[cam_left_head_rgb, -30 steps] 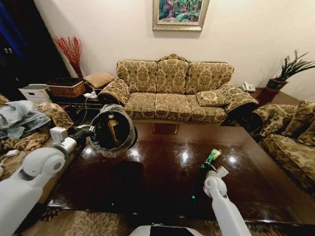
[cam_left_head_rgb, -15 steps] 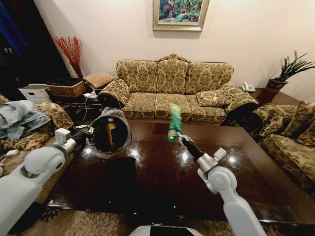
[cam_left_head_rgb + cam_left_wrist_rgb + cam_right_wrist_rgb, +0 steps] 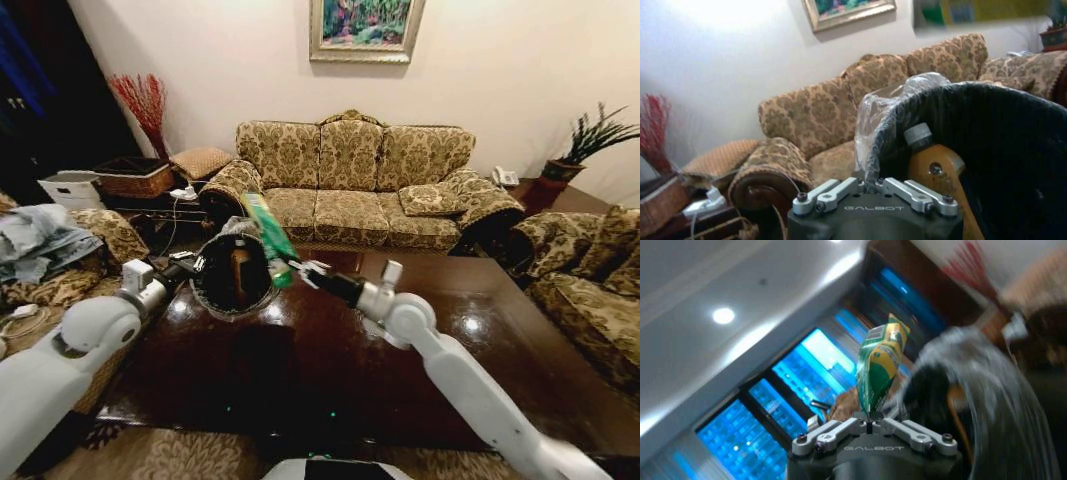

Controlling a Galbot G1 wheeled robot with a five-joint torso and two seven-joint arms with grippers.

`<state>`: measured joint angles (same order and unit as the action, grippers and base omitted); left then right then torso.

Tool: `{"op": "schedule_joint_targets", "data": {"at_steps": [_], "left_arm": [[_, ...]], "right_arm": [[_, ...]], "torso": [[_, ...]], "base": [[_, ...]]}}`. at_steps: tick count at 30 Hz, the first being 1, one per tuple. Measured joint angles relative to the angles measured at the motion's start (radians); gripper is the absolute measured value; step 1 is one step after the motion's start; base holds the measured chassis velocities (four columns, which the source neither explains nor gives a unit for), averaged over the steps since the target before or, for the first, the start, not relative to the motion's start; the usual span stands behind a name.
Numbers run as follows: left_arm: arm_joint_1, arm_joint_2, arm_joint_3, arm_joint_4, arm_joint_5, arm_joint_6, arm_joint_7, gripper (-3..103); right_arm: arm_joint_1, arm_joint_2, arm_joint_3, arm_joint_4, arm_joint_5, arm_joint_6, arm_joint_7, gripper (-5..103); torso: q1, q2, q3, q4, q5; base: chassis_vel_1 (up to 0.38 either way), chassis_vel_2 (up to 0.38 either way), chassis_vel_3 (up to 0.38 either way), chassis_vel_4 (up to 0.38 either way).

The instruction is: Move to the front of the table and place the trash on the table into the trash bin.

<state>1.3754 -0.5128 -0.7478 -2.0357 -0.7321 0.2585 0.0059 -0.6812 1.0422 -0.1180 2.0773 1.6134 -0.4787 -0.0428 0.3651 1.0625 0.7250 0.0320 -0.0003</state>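
My left gripper [image 3: 196,268] holds the black trash bin [image 3: 232,272] tipped on its side above the table's [image 3: 330,360] left part. Its fingers are shut on the rim and clear liner [image 3: 870,181]. A tan bottle [image 3: 938,175] lies inside the bin [image 3: 1000,150]. My right gripper [image 3: 290,270] reaches across the dark glossy table and is shut on the lower end of a green wrapper [image 3: 266,232]. The wrapper stands up right in front of the bin's mouth. In the right wrist view the green wrapper [image 3: 879,365] rises from the pinched right gripper [image 3: 868,427], with the bin [image 3: 987,405] beside it.
A patterned sofa [image 3: 350,180] stands behind the table, and an armchair [image 3: 590,290] stands at its right. On the left are a cushion-strewn chair with clothes [image 3: 45,250], a wicker basket [image 3: 135,178] on a side table, and red branches [image 3: 145,105].
My right arm lifted the green wrapper from the table's right side and swung it left to the bin's mouth. The left arm shifted the bin slightly lower and toward the centre.
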Motion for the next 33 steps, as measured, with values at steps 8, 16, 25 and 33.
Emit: {"op": "schedule_joint_targets", "data": {"at_steps": [8,16,25,33], "left_arm": [[-0.023,-0.028,0.047,0.031,0.084,-0.046,0.010,2],[-0.036,-0.039,0.066,0.055,0.120,-0.046,-0.002,2],[-0.035,-0.051,0.059,0.028,0.103,-0.061,-0.022,2],[-0.016,-0.050,0.037,-0.025,0.085,-0.138,0.027,2]], "right_arm": [[0.018,-0.055,0.014,0.062,0.319,-0.114,0.253,0],[-0.028,-0.098,-0.014,0.124,0.285,-0.142,0.234,0],[-0.065,-0.093,-0.016,0.134,0.275,-0.137,0.297,0],[-0.001,0.061,-0.069,0.044,0.260,-0.064,0.459,0]], "torso": [[0.000,0.000,0.000,-0.0002,0.0000],[0.000,0.000,0.000,0.0000,0.0005],[0.000,0.000,0.000,0.0000,0.0002],[0.000,0.000,0.000,0.0001,0.0001]], "base": [[0.000,0.000,0.000,0.000],[0.000,0.000,0.000,0.000],[0.000,0.000,0.000,0.000],[0.000,0.000,0.000,0.000]]}}
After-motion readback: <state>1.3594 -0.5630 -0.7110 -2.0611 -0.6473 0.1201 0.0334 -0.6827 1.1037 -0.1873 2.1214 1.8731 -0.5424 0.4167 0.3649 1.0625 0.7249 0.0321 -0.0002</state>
